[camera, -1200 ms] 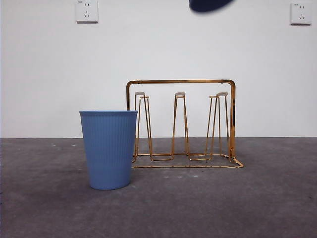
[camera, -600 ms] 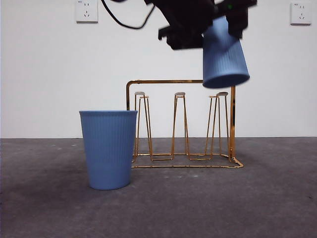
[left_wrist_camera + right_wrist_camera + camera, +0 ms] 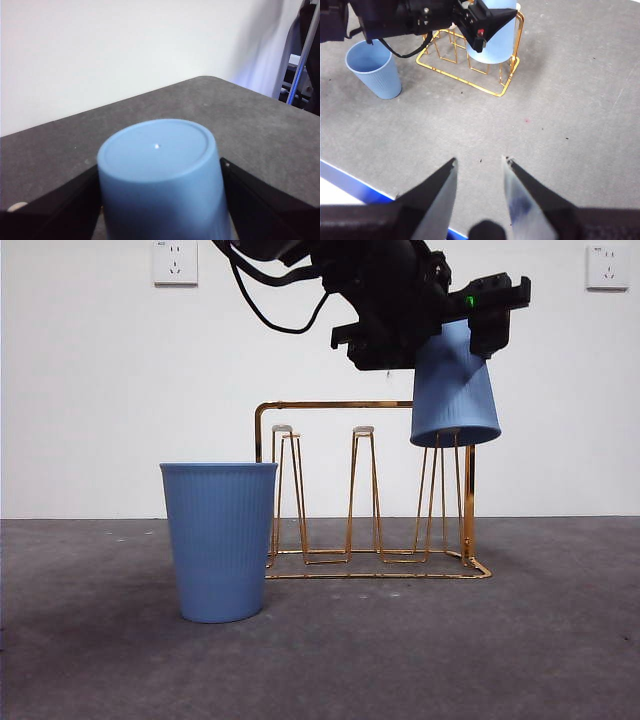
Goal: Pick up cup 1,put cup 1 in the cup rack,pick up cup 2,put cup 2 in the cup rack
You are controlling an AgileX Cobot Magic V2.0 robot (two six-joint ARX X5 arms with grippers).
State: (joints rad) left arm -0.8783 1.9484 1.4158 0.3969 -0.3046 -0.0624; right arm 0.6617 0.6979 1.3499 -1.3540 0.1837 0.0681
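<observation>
Cup 1 [image 3: 455, 390], a blue ribbed tumbler, hangs mouth down and slightly tilted, with my left gripper [image 3: 445, 330] shut on its wall near the base. Its rim just covers the tips of the right-end prongs of the gold wire cup rack [image 3: 360, 405]. In the left wrist view the cup's flat base [image 3: 160, 150] fills the space between the black jaws. Cup 2 [image 3: 219, 540], the same blue, stands upright on the table at the rack's left end. My right gripper [image 3: 479, 167] hovers open and empty high over the table, well away from the rack [image 3: 470, 75].
A grey table [image 3: 520, 640] runs to a white wall with two sockets. The rack's left and middle prongs [image 3: 363, 430] are bare. A blue-edged table border [image 3: 365, 185] lies below the right gripper.
The left arm came down into view with the inverted cup and has lowered it from above the rack's top bar until its rim reaches the right prong tips.
</observation>
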